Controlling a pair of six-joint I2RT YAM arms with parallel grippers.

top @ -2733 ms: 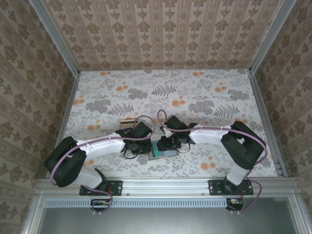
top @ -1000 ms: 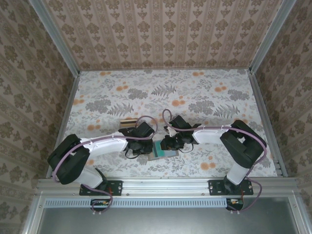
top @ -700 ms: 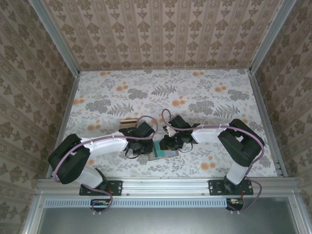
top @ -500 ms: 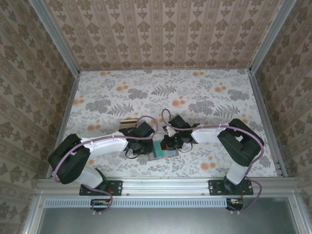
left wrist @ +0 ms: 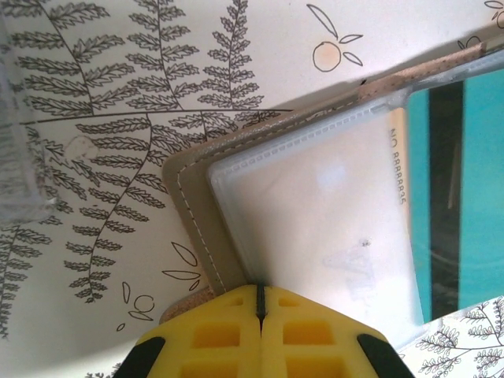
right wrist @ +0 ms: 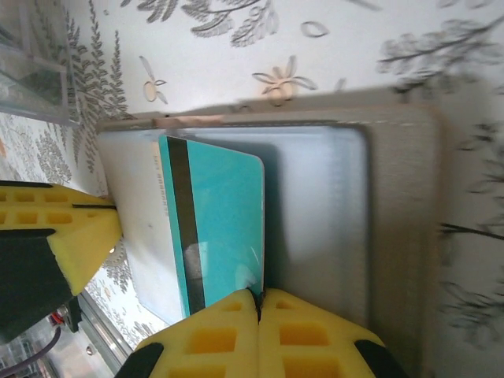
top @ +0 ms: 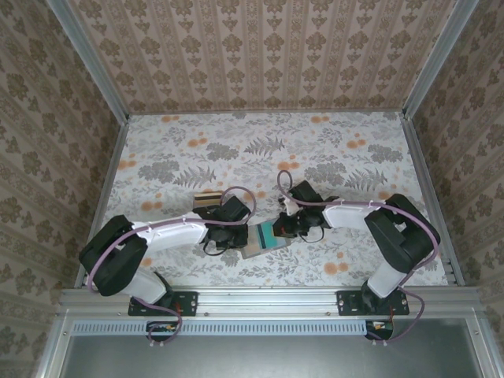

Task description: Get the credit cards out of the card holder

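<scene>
— Left gripper (left wrist: 258, 301)?
— Pads pressed together on the holder's (left wrist: 195, 213) edge.
— Right gripper (right wrist: 257, 303)?
— Clamped on the teal card (right wrist: 224, 213) (black stripe up), which sits partly out of the holder's sleeve.
— And the holder?
— Open flat between both grippers, with the tray (top: 208, 198) near it on the left gripper's side.
</scene>
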